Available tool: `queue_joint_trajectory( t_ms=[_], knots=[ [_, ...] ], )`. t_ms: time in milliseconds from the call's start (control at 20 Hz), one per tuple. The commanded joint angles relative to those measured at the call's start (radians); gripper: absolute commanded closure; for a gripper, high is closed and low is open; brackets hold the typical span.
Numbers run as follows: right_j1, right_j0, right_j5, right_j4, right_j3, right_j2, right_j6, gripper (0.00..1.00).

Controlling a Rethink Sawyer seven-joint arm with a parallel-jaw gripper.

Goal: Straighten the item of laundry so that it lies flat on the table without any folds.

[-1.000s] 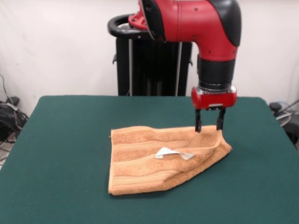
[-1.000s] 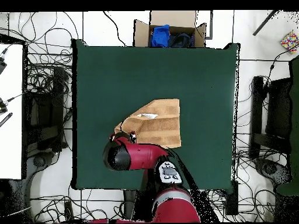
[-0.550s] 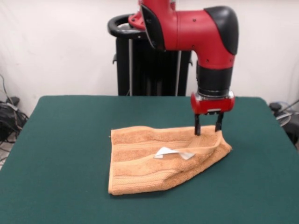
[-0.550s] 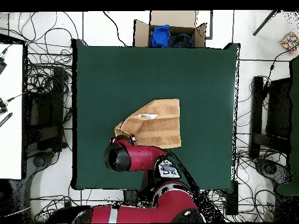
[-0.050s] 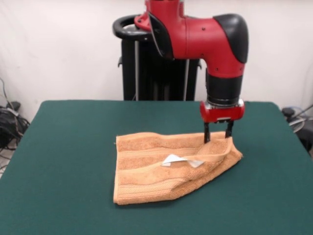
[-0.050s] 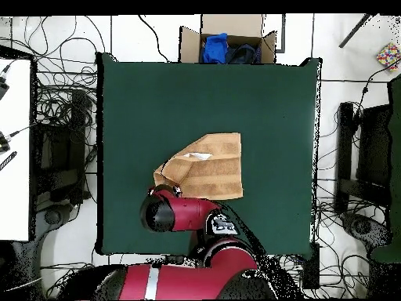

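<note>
The gripper (image 5: 216,136) stands with its fingers apart, astride the raised corner of the towel (image 5: 166,166), not yet closed on it. If it closes too high, it may catch only one layer, or slip, and the fold stays. The table (image 5: 63,161) has much free room around the towel.

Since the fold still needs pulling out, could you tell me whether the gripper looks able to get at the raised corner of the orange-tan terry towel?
Probably yes: the gripper hangs open right at the raised folded corner of the orange-tan terry towel, one finger on either side of the ridge, with nothing in between.
</note>
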Motion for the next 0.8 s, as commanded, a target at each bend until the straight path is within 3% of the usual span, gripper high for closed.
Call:
queue_joint_trajectory(
  t_ms=[50, 800],
  knots=[
    [0.031, 0.035, -0.016, 0.053, -0.094, 0.044, 0.193, 0.00],
    [-0.001, 0.065, 0.053, 0.082, -0.118, 0.031, 0.187, 0.00]
  ],
)
